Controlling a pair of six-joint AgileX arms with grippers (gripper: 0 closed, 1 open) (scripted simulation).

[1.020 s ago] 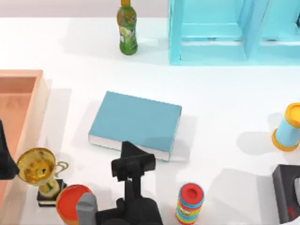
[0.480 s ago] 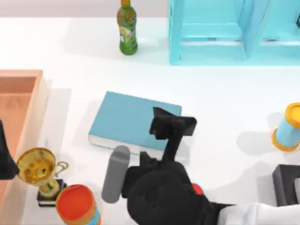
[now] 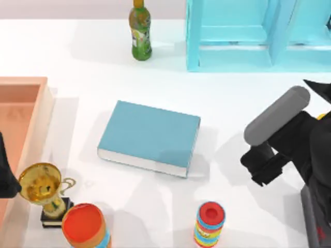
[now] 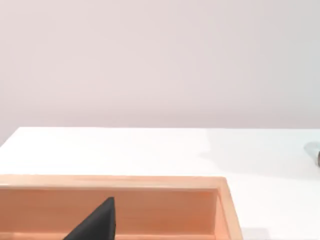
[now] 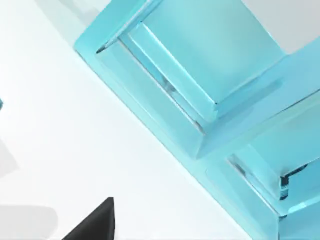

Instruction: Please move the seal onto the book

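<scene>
The book [image 3: 150, 137], a thick teal hardcover with white page edges, lies flat in the middle of the table with nothing on its cover. The seal is hidden from view. My right arm [image 3: 282, 134] hangs over the table's right side, well right of the book, and its gripper [image 3: 316, 89] points toward the right edge. The right wrist view looks at the light blue shelf [image 5: 200, 85]. My left arm [image 3: 5, 175] stays parked at the left edge over the wooden box [image 4: 150, 200].
At the back stand a green bottle [image 3: 140, 33] and the light blue shelf [image 3: 258, 33]. The wooden box [image 3: 20, 119] fills the left side. Along the front are a gold trophy [image 3: 44, 188], an orange-lidded can [image 3: 85, 227], a striped cylinder with a red lid [image 3: 209, 223] and a black box [image 3: 315, 222].
My right arm swung from the front centre, past the book's near right corner, out to the table's right side. The book and my left arm stayed still.
</scene>
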